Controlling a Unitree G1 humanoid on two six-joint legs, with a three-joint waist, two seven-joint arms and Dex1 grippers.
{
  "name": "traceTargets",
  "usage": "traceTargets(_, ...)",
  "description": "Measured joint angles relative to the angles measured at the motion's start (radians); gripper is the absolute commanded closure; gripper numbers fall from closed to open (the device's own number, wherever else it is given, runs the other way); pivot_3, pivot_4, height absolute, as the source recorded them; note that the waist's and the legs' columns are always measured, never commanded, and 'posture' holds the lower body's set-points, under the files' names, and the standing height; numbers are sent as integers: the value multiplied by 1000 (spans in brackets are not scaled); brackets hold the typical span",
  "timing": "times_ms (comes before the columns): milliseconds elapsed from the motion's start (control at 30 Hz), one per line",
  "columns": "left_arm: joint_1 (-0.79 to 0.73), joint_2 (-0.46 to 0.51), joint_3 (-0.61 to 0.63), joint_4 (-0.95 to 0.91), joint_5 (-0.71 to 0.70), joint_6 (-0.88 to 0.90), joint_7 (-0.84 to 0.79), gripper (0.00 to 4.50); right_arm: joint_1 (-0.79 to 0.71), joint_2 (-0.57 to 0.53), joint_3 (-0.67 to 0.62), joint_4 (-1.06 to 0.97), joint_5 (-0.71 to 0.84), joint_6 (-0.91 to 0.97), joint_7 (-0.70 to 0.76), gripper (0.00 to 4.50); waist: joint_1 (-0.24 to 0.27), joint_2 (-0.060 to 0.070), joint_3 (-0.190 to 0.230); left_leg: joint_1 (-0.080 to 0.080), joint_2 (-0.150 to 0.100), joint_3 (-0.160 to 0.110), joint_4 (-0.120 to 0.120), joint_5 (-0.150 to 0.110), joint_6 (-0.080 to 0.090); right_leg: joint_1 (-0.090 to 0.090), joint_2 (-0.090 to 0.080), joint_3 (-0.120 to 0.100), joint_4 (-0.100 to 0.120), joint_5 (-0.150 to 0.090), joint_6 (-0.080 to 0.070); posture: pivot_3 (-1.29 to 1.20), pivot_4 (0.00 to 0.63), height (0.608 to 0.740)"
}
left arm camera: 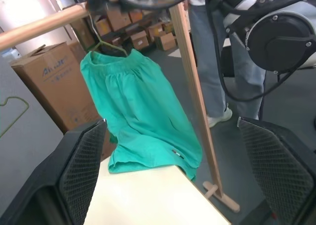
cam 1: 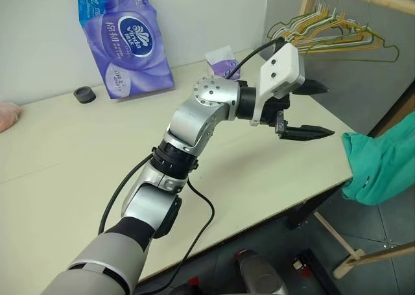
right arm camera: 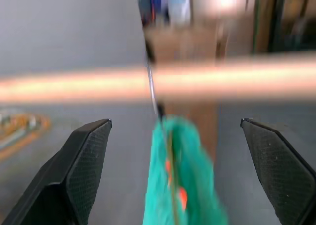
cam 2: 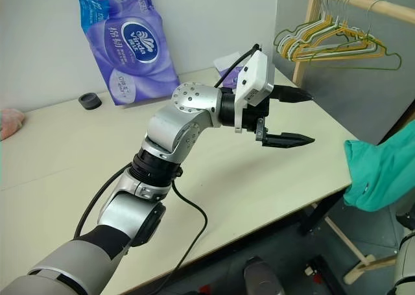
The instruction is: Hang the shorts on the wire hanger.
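Observation:
The teal-green shorts hang by their gathered waistband from the thin wire hanger, whose hook sits over a wooden rail. From the head they show as a teal fold past the table's right edge. My left gripper is held level above the table's right part, pointing at the shorts, open and empty. In the blurred right wrist view my right gripper is open in front of the rail, with the hanger's hook and the shorts beyond its fingers, apart from them.
The beige table carries a purple tissue pack, a small black ring and a pink cloth lump. Bunched hangers hang on the rack. A cardboard box, the rack's post and a person's legs stand behind.

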Motion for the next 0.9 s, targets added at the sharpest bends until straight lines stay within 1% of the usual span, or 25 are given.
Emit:
traceTargets(133,66,56,0,-9,22,8,24,0,89,24,90,-106,-4,-142,104,31,-10,1,0,2,0,0,-1,-1,1,0,1,2,1,0,0,-353,91,740)
traceTargets(200,142,108,13,-27,54,10,88,0,186,76,159,-208,25,-203,213,31,-17,-2,-2,2,2,-3,0,-1,1,0,3,1,1,0,0,-326,90,740)
traceTargets(233,162,124,24,-26,64,15,109,0,214,95,185,-230,39,-213,241,31,-19,-3,-2,2,2,-3,0,-1,1,0,4,1,1,0,0,-309,89,740)
traceTargets(300,235,156,81,-43,92,44,221,0,310,195,253,-299,95,-244,334,31,-18,-3,-2,1,3,-5,1,-1,1,0,4,0,2,3,-4,-288,86,740)
traceTargets(333,255,166,102,-45,101,49,256,0,344,224,284,-316,110,-252,360,31,-14,-3,-2,1,2,-6,1,-1,1,0,3,-1,3,3,-5,-288,86,740)
traceTargets(367,299,167,154,-63,109,57,334,0,398,264,327,-342,122,-280,398,31,-8,-3,-2,1,2,-7,1,-1,1,-1,2,-1,2,3,-5,-254,84,740)
traceTargets(500,492,175,326,-151,163,118,604,0,560,363,508,-397,111,-401,499,31,26,-3,-3,0,0,-10,5,-2,1,-2,0,-4,4,4,-5,-186,79,740)
traceTargets(600,691,151,424,-269,212,170,781,0,645,459,605,-376,106,-461,550,31,67,-7,-5,-2,1,-14,10,-2,0,-2,-2,-7,7,4,-6,-132,78,740)
traceTargets(667,829,112,479,-340,243,178,889,0,660,531,672,-320,69,-531,553,31,103,-9,-5,-2,1,-14,13,-3,0,-1,-3,-7,6,7,-6,-88,79,740)
traceTargets(733,924,69,532,-371,260,189,980,0,658,594,715,-243,35,-588,549,31,148,-14,-7,-2,0,-14,14,-3,0,-1,-2,-9,6,9,-6,-59,82,740)
traceTargets(833,988,64,570,-371,271,181,1034,0,629,660,740,-140,4,-651,544,31,221,-21,-8,-3,0,-19,15,-3,0,0,-2,-17,5,12,-10,-27,85,740)
traceTargets(900,992,67,581,-372,268,170,1038,0,604,679,741,-85,-13,-692,544,31,268,-23,-8,-3,0,-23,16,-2,-1,1,-2,-20,5,13,-11,-9,88,740)
